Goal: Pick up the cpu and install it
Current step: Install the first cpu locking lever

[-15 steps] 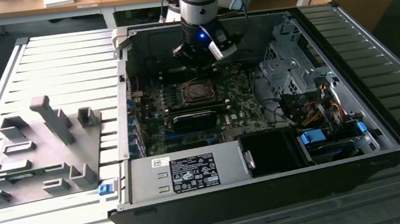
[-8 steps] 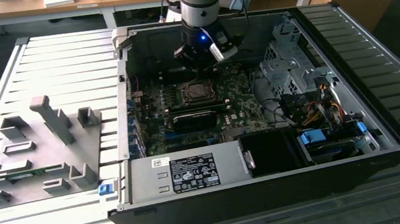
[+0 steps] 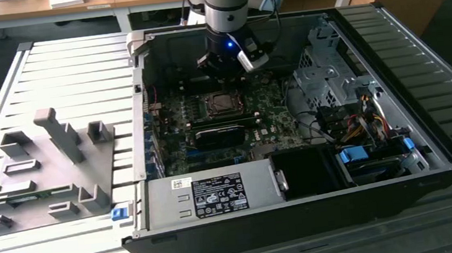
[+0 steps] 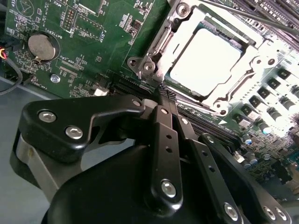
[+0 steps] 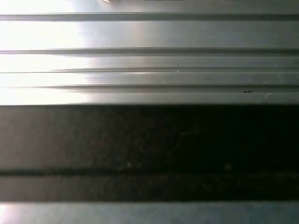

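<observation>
Black hand (image 4: pixel 161 95) fingers pressed together, holding nothing; cpu (image 4: pixel 205 60) seated in socket (image 4: pixel 154 51) just beyond fingertips.

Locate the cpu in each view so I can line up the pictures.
Exterior view: cpu lies inside the socket frame, mid-motherboard.
Second wrist view: bright silvery square within the same frame.
First wrist view: faces a ribbed metal surface.
Shared landmark: the socket frame.

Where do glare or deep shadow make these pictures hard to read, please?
In the second wrist view, glare washes out the cpu top in its socket; in the first wrist view, bright bands sit above a dark band; in the exterior view, the case interior is dim.
</observation>
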